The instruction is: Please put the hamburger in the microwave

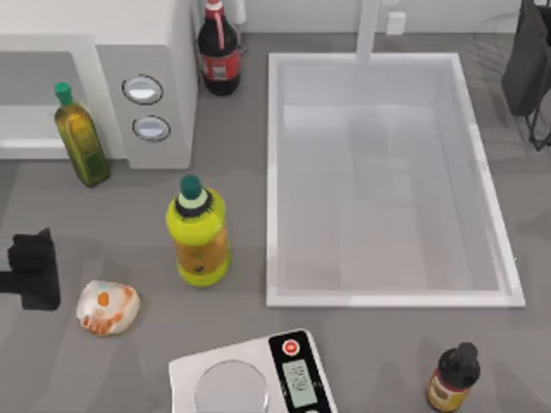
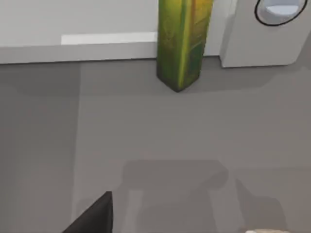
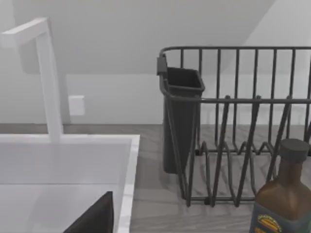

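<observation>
I see a rendered kitchen: a grey counter carrying a white microwave, a sunken sink with faucet, a dish rack, and a scale.

The grey counter carries a sink; left of the sink stand the microwave, bottles, the hamburger and a scale.
</observation>
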`<state>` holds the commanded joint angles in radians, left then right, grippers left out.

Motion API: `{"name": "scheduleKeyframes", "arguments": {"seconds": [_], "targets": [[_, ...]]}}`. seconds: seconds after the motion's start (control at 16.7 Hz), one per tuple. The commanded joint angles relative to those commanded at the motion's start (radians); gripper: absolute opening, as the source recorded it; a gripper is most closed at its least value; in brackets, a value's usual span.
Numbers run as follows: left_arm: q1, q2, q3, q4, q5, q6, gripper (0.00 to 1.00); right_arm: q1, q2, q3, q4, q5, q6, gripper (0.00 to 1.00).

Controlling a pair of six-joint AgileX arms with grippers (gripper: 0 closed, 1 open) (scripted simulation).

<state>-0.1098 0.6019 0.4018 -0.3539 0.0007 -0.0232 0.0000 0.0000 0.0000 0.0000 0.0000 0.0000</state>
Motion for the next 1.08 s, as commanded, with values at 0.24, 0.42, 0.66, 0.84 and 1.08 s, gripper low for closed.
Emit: {"name": "scheduleKeyframes", "arguments": {"seconds": [0.24,0.42,0.66,0.84,1.08], "targets": [[-0.064,0.363,0.234,-0.206,0.0,-0.013,1.0,0.0,0.0,0.0,0.0,0.0,0.0,1.0],[-0.11,0.627,0.401,-0.352,0.001,-0.022,1.0,0.0,0.0,0.0,0.0,0.0,0.0,1.0],[-0.159,0.918,0.58,-0.509,0.001,-0.032,1.0,0.0,0.0,0.0,0.0,0.0,0.0,1.0],[-0.182,1.056,0.665,-0.583,0.001,-0.037,1.0,0.0,0.0,0.0,0.0,0.0,0.0,1.0],[-0.19,1.103,0.694,-0.608,0.001,-0.038,1.0,0.0,0.0,0.0,0.0,0.0,0.0,1.0]]}}
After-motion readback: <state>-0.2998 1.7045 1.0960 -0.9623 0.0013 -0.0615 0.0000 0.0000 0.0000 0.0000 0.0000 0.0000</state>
